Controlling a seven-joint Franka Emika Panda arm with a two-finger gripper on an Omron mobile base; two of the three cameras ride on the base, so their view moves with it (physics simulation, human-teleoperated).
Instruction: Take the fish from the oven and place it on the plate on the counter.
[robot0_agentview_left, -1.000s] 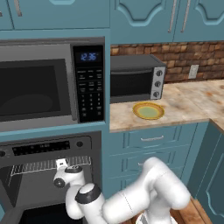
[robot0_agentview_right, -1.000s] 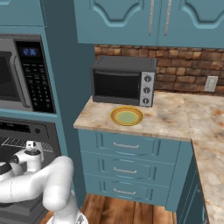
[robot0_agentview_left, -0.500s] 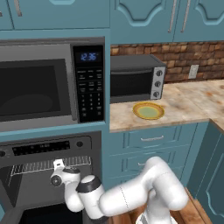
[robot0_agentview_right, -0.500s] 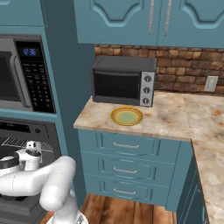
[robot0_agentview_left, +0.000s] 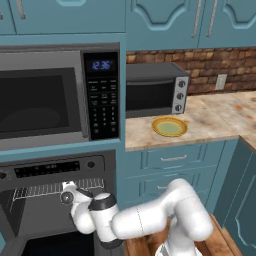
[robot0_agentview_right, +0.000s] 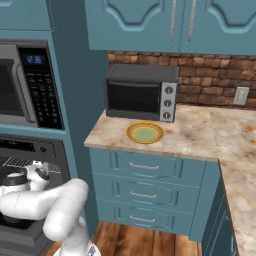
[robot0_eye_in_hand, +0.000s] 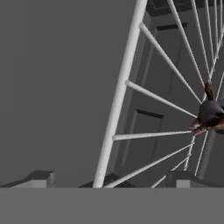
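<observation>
We had the oven (robot0_agentview_left: 55, 200) open at the lower left of the left base view, its door dropped down and the wire rack (robot0_agentview_left: 55, 188) showing pale across the cavity. Our arm curled low from the base and put the claw (robot0_agentview_left: 67, 192) right at the mouth of the oven, level with that rack.

In the hand view we looked along the rack (robot0_eye_in_hand: 131, 87) at a steep roll, its thick front bar running from 12 o'clock down to 6 o'clock and the thin rods fanning off toward 3 o'clock. The fish (robot0_eye_in_hand: 209, 114) lay on those rods at about 3 o'clock, dark grey with a brownish tail, partly cut by the edge. The claw's two tips sat well apart at the bottom of that view, one at 7 o'clock and one at 5 o'clock, wide and holding nothing.

Up on the desk (robot0_agentview_left: 215, 117) the yellow plate (robot0_agentview_left: 170, 127) sat bare just in front of the toaster oven (robot0_agentview_left: 155, 92), at 2 o'clock from the claw. The microwave (robot0_agentview_left: 50, 97) hung above the oven.
</observation>
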